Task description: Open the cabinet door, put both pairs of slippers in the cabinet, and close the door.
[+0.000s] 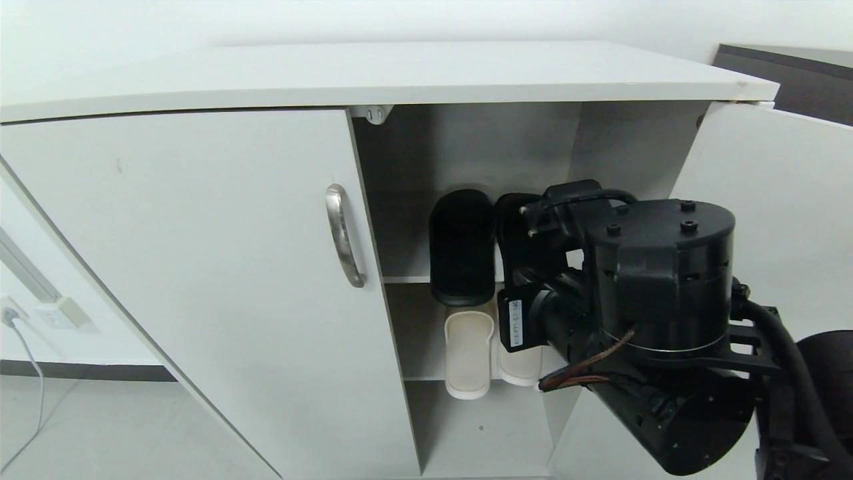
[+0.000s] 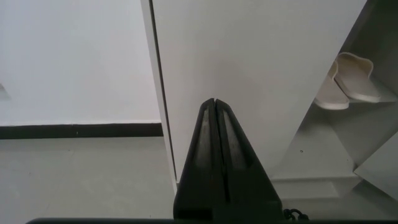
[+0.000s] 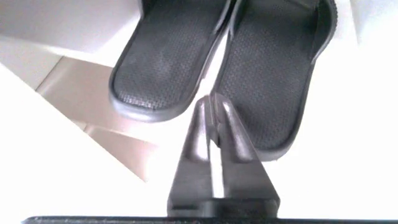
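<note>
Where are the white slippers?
In the head view, the white slippers sit side by side inside the open right half of the cabinet, just below the black slippers.

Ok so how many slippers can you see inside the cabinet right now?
4. The black pair sits side by side on the upper shelf, the white pair on the lower shelf. The right arm blocks part of the opening, so more could be hidden.

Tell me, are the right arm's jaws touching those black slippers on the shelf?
Cannot tell. In the right wrist view the right gripper, jaws shut, overlaps the black slippers, but that angle shows neither contact nor a gap.
</note>
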Controlling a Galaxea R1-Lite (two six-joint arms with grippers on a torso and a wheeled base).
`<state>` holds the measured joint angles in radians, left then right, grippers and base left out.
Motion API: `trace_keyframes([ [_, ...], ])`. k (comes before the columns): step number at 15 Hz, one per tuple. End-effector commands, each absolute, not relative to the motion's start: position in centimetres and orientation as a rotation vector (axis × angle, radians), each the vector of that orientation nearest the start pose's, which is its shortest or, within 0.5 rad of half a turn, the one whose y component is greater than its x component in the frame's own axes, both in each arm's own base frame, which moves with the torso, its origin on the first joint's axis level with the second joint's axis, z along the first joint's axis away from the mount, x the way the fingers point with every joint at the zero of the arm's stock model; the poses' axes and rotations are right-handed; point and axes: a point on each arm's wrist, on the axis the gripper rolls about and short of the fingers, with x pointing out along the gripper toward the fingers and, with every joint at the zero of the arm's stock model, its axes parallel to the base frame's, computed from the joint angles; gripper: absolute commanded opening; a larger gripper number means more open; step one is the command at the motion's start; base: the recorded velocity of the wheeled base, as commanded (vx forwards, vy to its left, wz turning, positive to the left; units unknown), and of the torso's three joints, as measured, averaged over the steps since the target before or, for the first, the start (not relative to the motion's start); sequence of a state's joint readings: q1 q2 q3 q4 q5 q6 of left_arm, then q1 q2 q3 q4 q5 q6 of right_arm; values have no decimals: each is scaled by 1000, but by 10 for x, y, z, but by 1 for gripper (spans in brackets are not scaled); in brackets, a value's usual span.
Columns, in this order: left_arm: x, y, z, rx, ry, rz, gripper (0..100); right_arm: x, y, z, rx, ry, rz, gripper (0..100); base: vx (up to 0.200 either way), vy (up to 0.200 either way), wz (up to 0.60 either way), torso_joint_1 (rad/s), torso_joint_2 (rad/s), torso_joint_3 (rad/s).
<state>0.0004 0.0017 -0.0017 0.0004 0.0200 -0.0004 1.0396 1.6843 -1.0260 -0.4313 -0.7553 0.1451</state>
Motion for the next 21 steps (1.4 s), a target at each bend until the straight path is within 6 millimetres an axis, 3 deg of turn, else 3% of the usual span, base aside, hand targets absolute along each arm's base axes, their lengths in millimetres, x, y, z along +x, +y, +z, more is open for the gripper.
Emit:
trace_keyframes([
  [1, -23, 0, 76, 0, 2, 21, 0, 169, 258, 229, -39, 162, 274, 0, 0, 0, 0, 0, 0, 0],
  [14, -23, 0, 76, 2, 2, 20, 0, 171, 264, 220, -60, 180, 274, 0, 0, 0, 0, 0, 0, 0],
  [21, -23, 0, 76, 0, 2, 20, 0, 172, 264, 215, -75, 190, 272, 0, -200, 0, 0, 2, 2, 2],
])
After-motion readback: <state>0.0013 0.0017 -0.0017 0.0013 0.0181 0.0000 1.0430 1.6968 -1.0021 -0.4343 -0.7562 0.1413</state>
